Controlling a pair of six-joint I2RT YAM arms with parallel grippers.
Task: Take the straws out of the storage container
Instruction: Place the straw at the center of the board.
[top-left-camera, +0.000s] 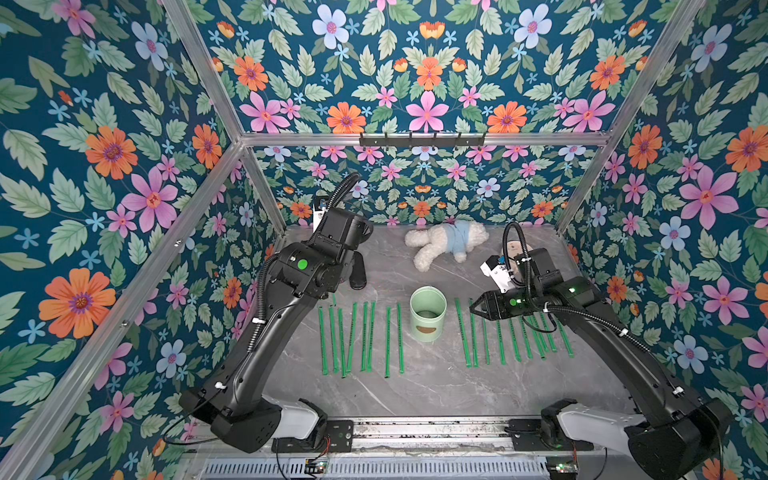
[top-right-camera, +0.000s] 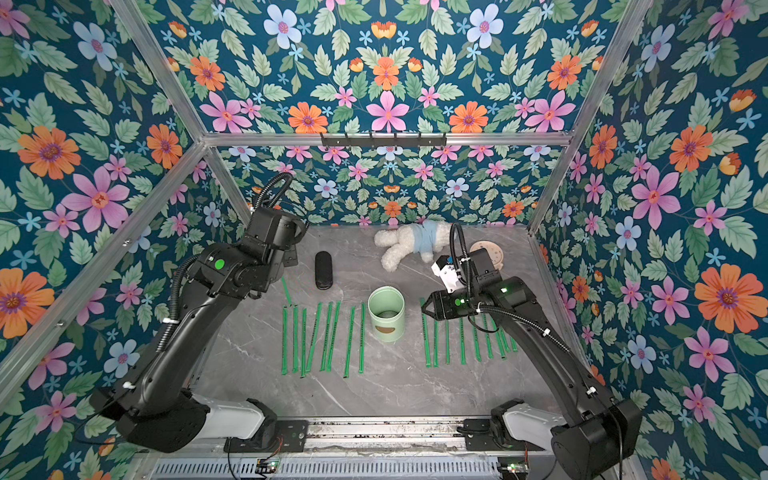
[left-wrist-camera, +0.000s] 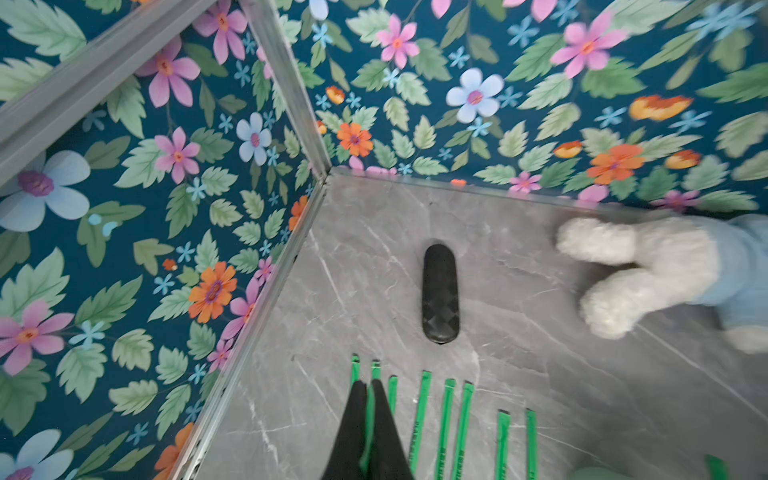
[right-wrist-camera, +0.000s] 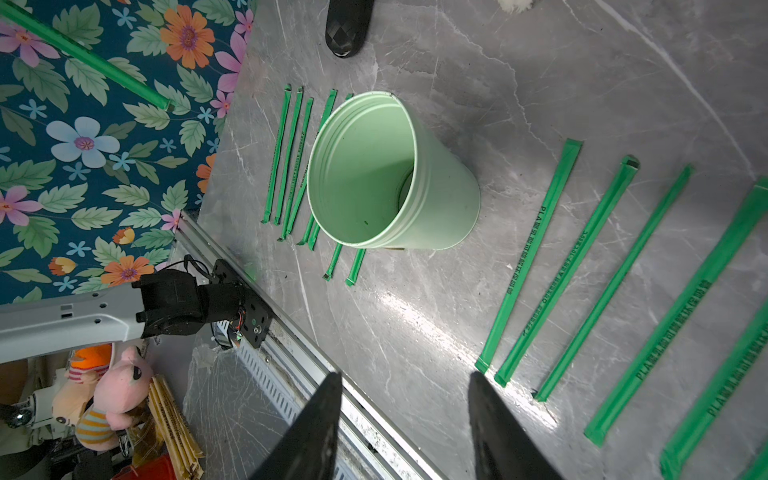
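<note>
Straws out, one in the air: the storage container stands upright at the middle of the grey marble table. The straws lie flat in two rows on either side of it, a left row and a right row.

The left gripper is clamped shut on a held straw. It carries this straw tilted above the far end of the left row, close to the left wall, well apart from the container. The same straw shows slanting in a top view.

The right gripper hangs over the far part of the right row, just right of the container. Its jaws stand apart with nothing between them and point toward the container. From the right wrist the container's mouth shows bare mint walls.

In both top views the left gripper is hidden under its own wrist. The right arm covers parts of several straws in the right row, so their count is unclear. A black oblong case lies far left of the container. A white plush toy lies at the back wall. A round beige clock is mostly hidden behind the right wrist.
</note>
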